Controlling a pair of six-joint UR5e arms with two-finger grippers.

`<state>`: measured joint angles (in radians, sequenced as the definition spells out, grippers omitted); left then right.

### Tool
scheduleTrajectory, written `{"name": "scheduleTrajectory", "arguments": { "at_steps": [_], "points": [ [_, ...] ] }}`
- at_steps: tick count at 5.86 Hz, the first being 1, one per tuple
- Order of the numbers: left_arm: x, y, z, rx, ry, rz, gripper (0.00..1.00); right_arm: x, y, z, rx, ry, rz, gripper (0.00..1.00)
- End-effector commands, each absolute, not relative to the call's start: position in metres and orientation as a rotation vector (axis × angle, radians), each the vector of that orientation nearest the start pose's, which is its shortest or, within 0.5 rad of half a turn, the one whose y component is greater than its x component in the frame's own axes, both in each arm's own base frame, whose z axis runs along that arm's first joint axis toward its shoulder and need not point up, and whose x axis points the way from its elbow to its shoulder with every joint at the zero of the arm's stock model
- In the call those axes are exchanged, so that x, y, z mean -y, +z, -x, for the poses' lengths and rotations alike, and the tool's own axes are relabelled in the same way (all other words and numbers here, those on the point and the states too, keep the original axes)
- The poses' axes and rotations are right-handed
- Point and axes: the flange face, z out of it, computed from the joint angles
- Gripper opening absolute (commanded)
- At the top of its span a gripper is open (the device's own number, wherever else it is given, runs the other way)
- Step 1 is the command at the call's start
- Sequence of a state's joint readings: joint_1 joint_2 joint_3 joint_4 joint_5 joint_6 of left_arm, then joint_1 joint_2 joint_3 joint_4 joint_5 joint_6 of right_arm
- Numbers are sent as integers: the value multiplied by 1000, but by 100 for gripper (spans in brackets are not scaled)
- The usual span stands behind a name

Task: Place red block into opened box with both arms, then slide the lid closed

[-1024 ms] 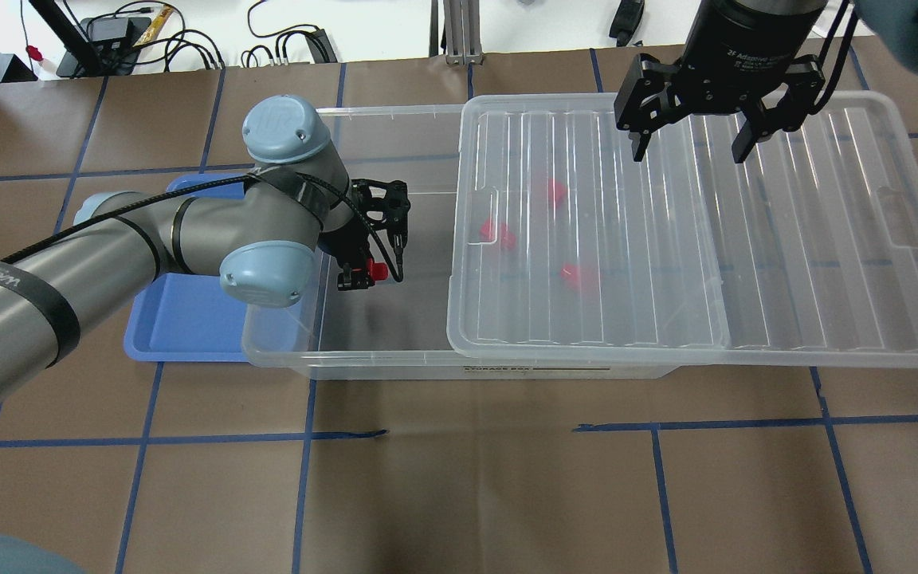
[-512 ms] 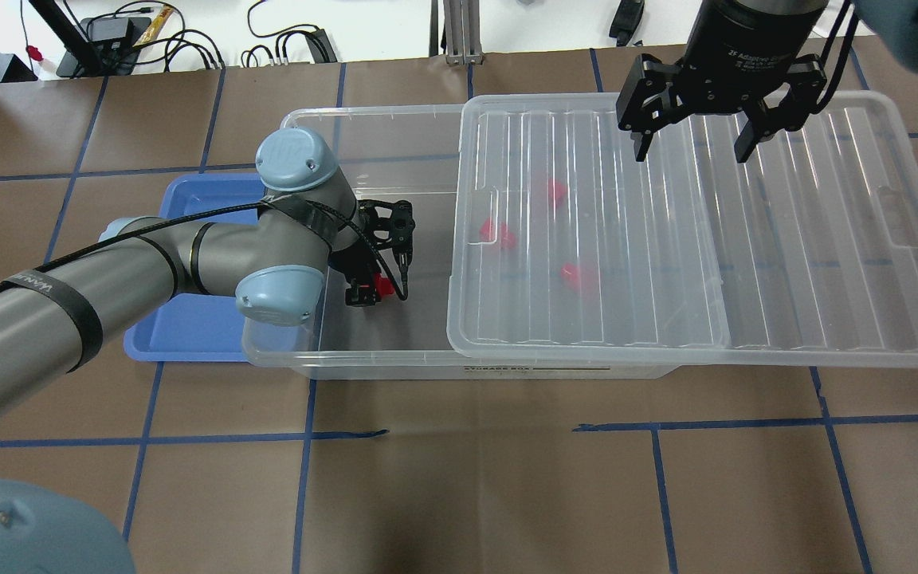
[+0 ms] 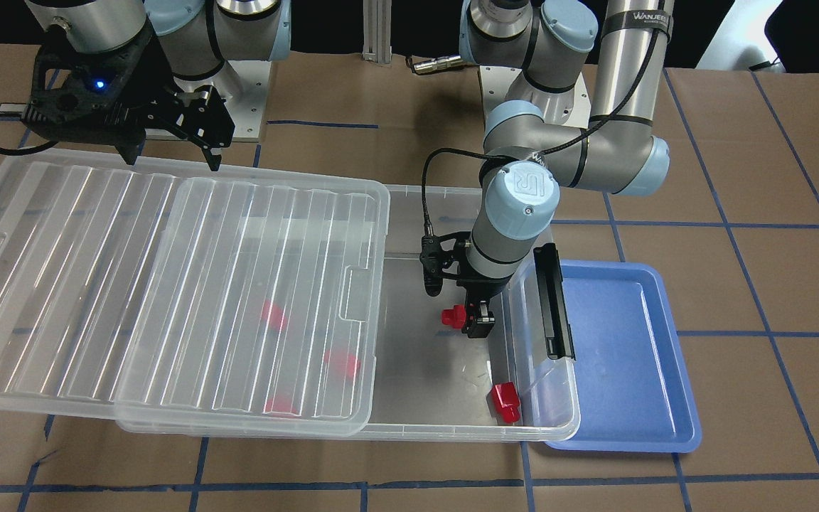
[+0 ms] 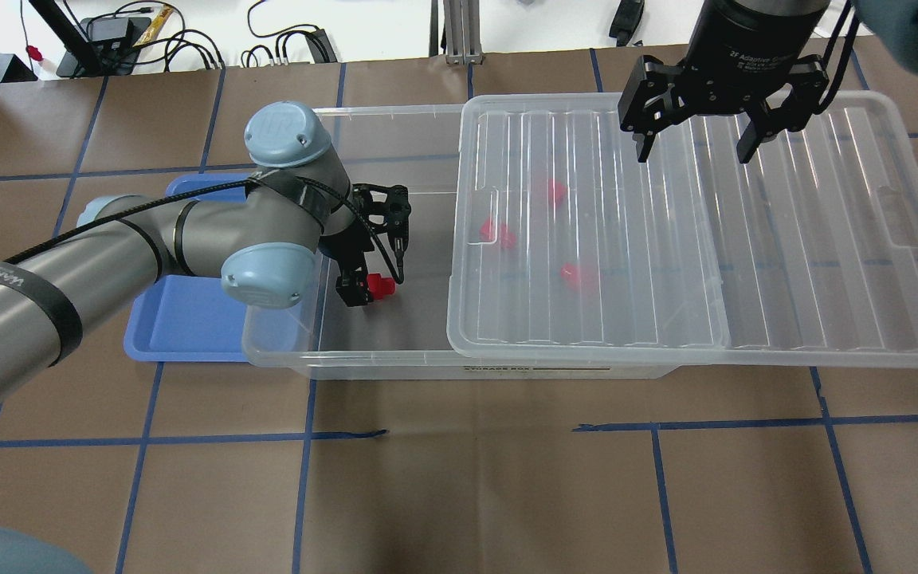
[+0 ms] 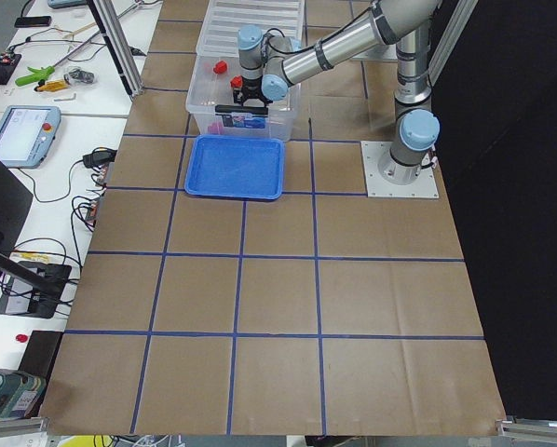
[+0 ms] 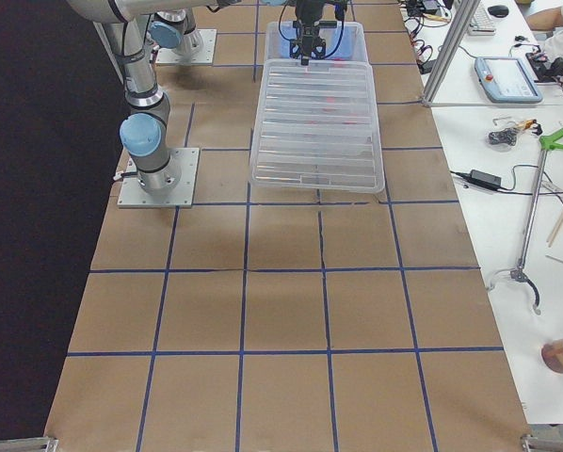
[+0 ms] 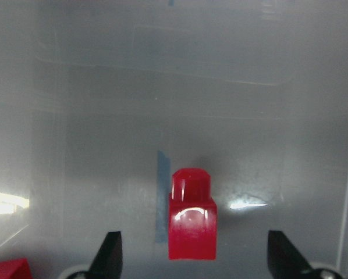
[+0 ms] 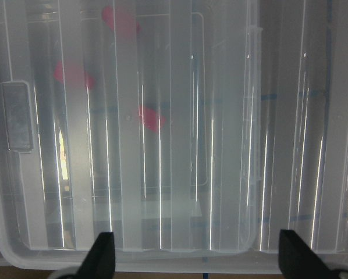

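A red block [image 7: 191, 224] lies on the floor of the clear box [image 4: 363, 363], in its uncovered left part. My left gripper [image 4: 355, 293] hangs just over it, open; in the left wrist view both fingers [image 7: 110, 256] stand wide of the block without touching. A second red block [image 3: 505, 402] rests near the box corner by the black latch [image 3: 555, 302]. Three more blocks [image 4: 497, 233] show blurred under the ridged lid [image 4: 786, 239], which covers the box's right part and overhangs its end. My right gripper [image 4: 694, 151] is open above the lid's far edge, empty.
A blue tray [image 4: 180, 319] lies against the box's left end, partly under my left arm. Brown paper with blue tape lines covers the table. Cables and tools lie beyond the far edge.
My left gripper and the red block shifted slightly toward the near side of the box, and the left elbow swung out and back. The right gripper barely moved.
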<state>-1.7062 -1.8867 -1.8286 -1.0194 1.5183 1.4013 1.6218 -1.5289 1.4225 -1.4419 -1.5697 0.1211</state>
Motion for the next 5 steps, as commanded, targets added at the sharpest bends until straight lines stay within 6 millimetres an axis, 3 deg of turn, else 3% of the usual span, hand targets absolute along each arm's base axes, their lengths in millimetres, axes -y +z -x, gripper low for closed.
{"name": "scheduleTrajectory", "arguments": {
  "at_steps": [1, 2, 4, 5],
  "points": [
    [531, 343, 210, -2336, 83, -2243, 86, 498, 527, -157, -3141, 36, -116, 100],
    [530, 385, 210, -2376, 89, -2199, 86, 498, 527, -156, -3141, 36, -118, 100],
    [507, 463, 202, -2507, 161, -2012, 86, 499, 527, -156, -3141, 36, -118, 100],
    [499, 482, 190, -2597, 174, -1758, 86, 503, 527, -141, -3175, 34, -85, 100]
  ]
}}
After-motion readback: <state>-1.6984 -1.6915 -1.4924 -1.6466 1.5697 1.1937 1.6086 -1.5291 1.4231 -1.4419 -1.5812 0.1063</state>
